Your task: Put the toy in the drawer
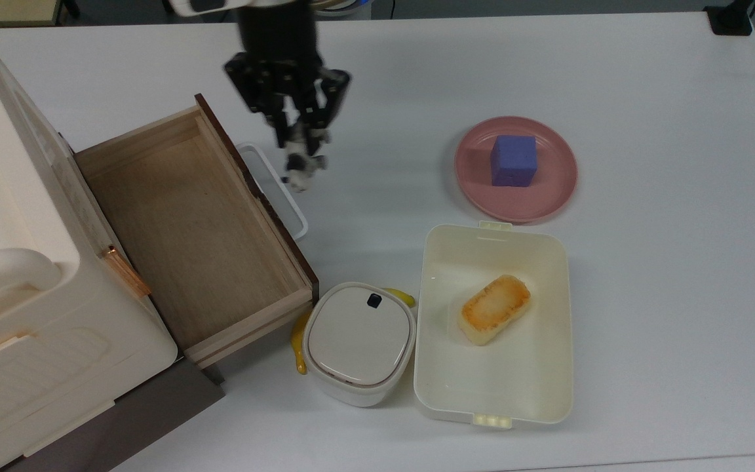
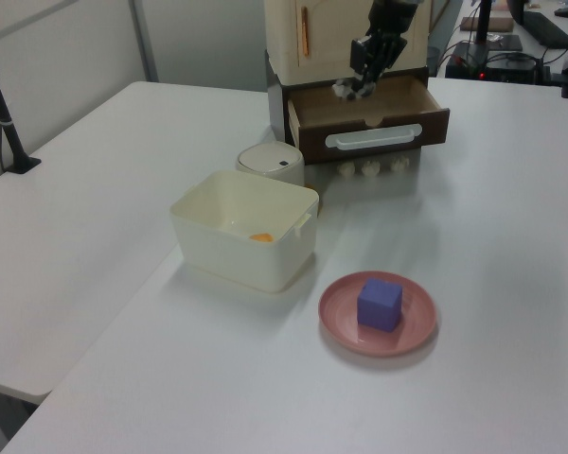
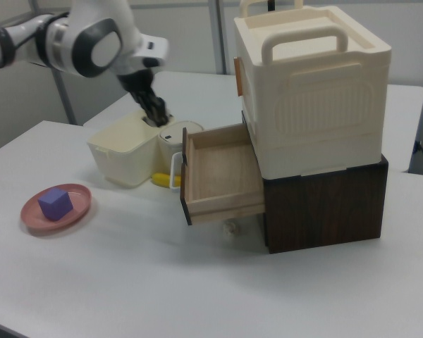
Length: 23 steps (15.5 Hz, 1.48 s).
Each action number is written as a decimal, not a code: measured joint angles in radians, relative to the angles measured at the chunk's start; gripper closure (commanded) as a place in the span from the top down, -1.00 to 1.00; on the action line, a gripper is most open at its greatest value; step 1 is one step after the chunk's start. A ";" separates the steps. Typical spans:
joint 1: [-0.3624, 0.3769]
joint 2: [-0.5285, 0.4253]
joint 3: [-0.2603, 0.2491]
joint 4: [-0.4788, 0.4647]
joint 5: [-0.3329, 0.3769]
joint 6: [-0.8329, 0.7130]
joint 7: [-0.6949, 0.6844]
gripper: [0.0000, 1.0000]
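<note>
the gripper [image 1: 298,145] is closed on the toy [image 1: 297,167], a small panda that hangs below the fingertips, head down in the top view. the drawer [image 1: 187,229] serves as the landmark: it stands pulled out of a dark brown cabinet [image 3: 324,204], open and bare inside. in the top view the toy hangs in the air over the drawer's white handle [image 1: 278,190], just outside the dark front panel. in the left view the gripper [image 2: 360,83] and toy [image 2: 352,91] show above the drawer [image 2: 369,118]. at the drawer's near corner in the top view sits a lidded white pot [image 1: 359,342] with a yellow banana [image 1: 299,341] under it; beyond that is a cream tub [image 1: 495,393] holding a toasted piece [image 1: 494,309]. further from the drawer, a pink plate [image 1: 548,196] carries a purple cube [image 1: 514,160]. a cream box [image 3: 317,91] sits on the cabinet above the drawer.
</note>
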 measured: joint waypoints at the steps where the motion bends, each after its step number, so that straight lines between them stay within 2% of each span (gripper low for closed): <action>1: -0.017 0.008 -0.009 -0.001 -0.008 -0.003 -0.019 -0.98; 2: -0.034 0.018 -0.017 -0.001 -0.018 -0.004 -0.033 -0.89; 4: -0.057 0.046 -0.035 -0.002 -0.032 -0.004 -0.053 -0.27; 5: -0.065 0.063 -0.041 -0.002 -0.039 -0.004 -0.055 -0.10; 6: -0.072 0.083 -0.043 -0.002 -0.045 -0.004 -0.056 0.37; 7: -0.075 0.101 -0.046 -0.001 -0.050 -0.004 -0.056 0.99; 12: -0.085 0.144 -0.060 0.001 -0.055 -0.004 -0.056 1.00; 15: -0.079 0.129 -0.057 0.013 -0.055 -0.022 -0.056 1.00; 17: -0.066 0.094 -0.047 0.024 -0.055 -0.110 -0.056 1.00; 21: -0.018 -0.022 0.016 0.032 -0.061 -0.327 -0.074 1.00; 23: -0.007 -0.073 0.062 0.030 -0.077 -0.412 -0.172 1.00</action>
